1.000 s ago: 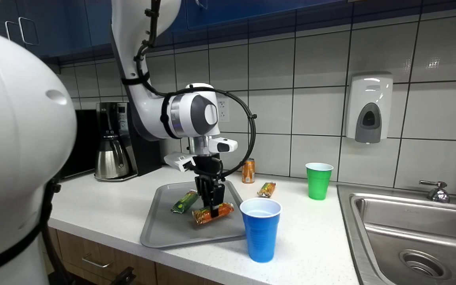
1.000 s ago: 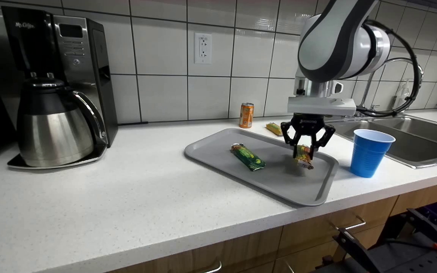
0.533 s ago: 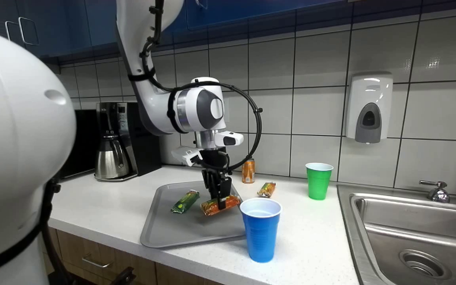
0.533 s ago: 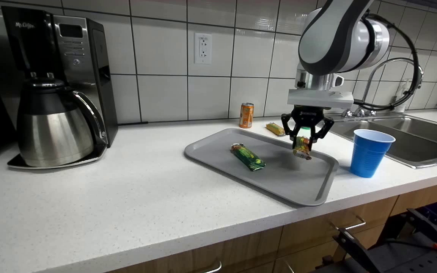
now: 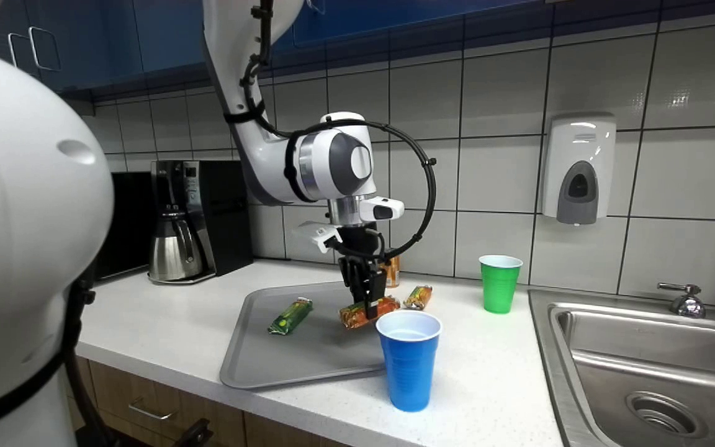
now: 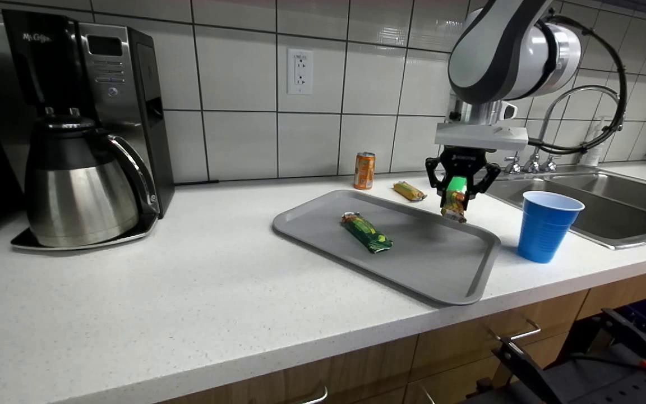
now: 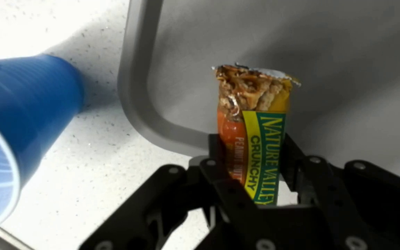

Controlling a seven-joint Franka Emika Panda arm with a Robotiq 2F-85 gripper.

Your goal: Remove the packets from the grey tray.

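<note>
My gripper (image 5: 371, 310) is shut on the orange packet (image 5: 352, 316) and holds it raised near the back right rim of the grey tray (image 6: 413, 264). In the wrist view the packet (image 7: 252, 104) stands between the fingers (image 7: 250, 152) with the tray (image 7: 186, 62) below it; its near end is hidden by the gripper. The packet (image 6: 454, 206) and gripper (image 6: 455, 202) also show in an exterior view. The green packet (image 6: 366, 232) lies on the tray, also seen in an exterior view (image 5: 290, 316). The yellowish packet (image 6: 409, 191) lies on the counter behind the tray.
A blue cup (image 5: 409, 366) stands close beside the tray's right side. A green cup (image 5: 499, 285) and an orange can (image 6: 364, 171) stand further back near the wall. The steel sink (image 5: 643, 347) lies to the right. A coffee maker (image 6: 76, 185) stands at the left.
My gripper has lifted the orange packet higher and carried it across the tray toward its back right rim. The green and yellowish packets, the tray and the cups have not moved.
</note>
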